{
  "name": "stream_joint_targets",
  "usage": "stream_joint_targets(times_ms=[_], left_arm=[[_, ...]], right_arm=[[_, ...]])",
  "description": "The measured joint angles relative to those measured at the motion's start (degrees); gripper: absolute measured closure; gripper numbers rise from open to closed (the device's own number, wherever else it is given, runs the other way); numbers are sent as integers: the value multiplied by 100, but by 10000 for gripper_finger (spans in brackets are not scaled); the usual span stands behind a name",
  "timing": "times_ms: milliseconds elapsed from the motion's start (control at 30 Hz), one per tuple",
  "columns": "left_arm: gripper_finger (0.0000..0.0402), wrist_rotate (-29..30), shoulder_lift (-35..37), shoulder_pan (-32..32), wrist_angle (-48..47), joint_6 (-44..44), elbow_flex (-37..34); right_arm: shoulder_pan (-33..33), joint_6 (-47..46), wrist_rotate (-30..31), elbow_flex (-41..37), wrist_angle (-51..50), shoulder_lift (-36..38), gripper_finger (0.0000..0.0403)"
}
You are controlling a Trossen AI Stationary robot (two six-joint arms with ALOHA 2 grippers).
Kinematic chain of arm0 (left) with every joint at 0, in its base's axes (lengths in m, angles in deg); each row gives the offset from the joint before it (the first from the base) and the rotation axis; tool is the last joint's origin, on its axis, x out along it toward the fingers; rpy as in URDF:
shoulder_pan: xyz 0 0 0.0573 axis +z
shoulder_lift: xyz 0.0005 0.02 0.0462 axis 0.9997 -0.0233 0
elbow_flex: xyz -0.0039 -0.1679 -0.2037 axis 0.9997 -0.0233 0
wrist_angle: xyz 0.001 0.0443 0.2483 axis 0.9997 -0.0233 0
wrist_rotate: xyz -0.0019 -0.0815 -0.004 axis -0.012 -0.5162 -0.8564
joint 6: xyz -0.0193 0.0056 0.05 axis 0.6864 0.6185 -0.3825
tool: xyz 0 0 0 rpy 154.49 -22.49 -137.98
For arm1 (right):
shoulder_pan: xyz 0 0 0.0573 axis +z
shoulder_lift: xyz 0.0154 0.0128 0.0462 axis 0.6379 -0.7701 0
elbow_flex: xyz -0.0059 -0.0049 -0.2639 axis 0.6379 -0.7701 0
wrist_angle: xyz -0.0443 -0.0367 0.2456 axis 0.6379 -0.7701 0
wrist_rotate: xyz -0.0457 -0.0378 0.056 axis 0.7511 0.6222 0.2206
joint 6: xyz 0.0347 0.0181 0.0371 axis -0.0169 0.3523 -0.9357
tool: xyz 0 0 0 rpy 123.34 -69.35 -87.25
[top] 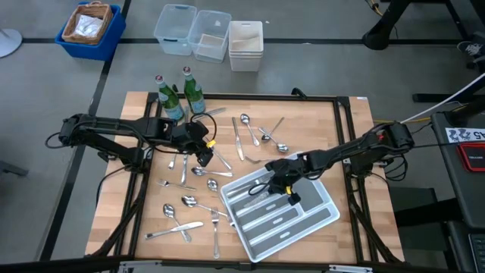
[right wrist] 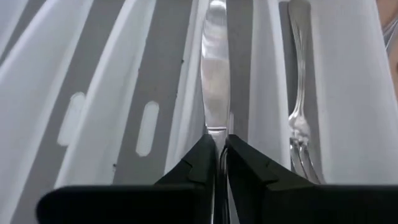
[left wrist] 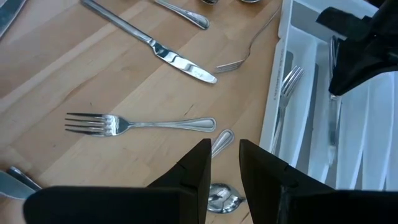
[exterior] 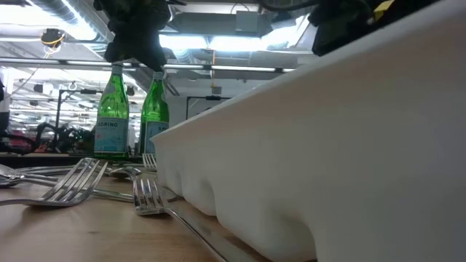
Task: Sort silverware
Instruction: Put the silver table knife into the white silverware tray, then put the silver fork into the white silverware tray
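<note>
Silverware (top: 186, 205) (forks, spoons and knives) lies scattered flat on the wooden table. The white divided tray (top: 303, 227) sits at the near right and holds a fork (right wrist: 298, 106). My right gripper (top: 274, 188) hangs over the tray's far end, shut on a knife (right wrist: 216, 68). My left gripper (top: 204, 158) stands well above the table's middle. It is open by a narrow gap (left wrist: 224, 152), and through the gap I see a spoon (left wrist: 224, 198) lying on the wood below. My right gripper pinches the knife between its two fingers, just behind the blade (right wrist: 216, 129). The fingers slant down from the table's right side and lie along the knife. The blade sticks out ahead of them, running lengthwise along the tray's compartments (right wrist: 155, 93). I cannot tell whether its tip rests on the tray.
Two green glass bottles (top: 182, 95) stand at the table's far left, close behind my left arm. Clear and white bins (top: 208, 34) and a blue basket (top: 91, 26) sit on the floor beyond the far edge. A knife (left wrist: 155, 50) and forks (left wrist: 137, 124) lie between my two grippers.
</note>
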Motion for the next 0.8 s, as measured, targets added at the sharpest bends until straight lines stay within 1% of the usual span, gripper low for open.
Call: stream_joint_targets(times_ms=[233, 433, 567, 700, 800], left_arm=[[329, 0, 0, 0, -4, -85, 0], [329, 0, 0, 0, -7, -299, 0], [329, 0, -2, 0, -10, -277, 0], [329, -2, -2, 0, -29, -167, 0], [329, -2, -2, 0, -39, 387, 0]], right_arm=[[-4, -2, 0, 0, 538, -248, 358], [-4, -10, 0, 0, 980, -267, 358], [-4, -169, 23, 0, 1502, -267, 358], [-3, -457, 501, 13, 1908, -259, 357], [-4, -713, 903, 215, 1905, -228, 357]])
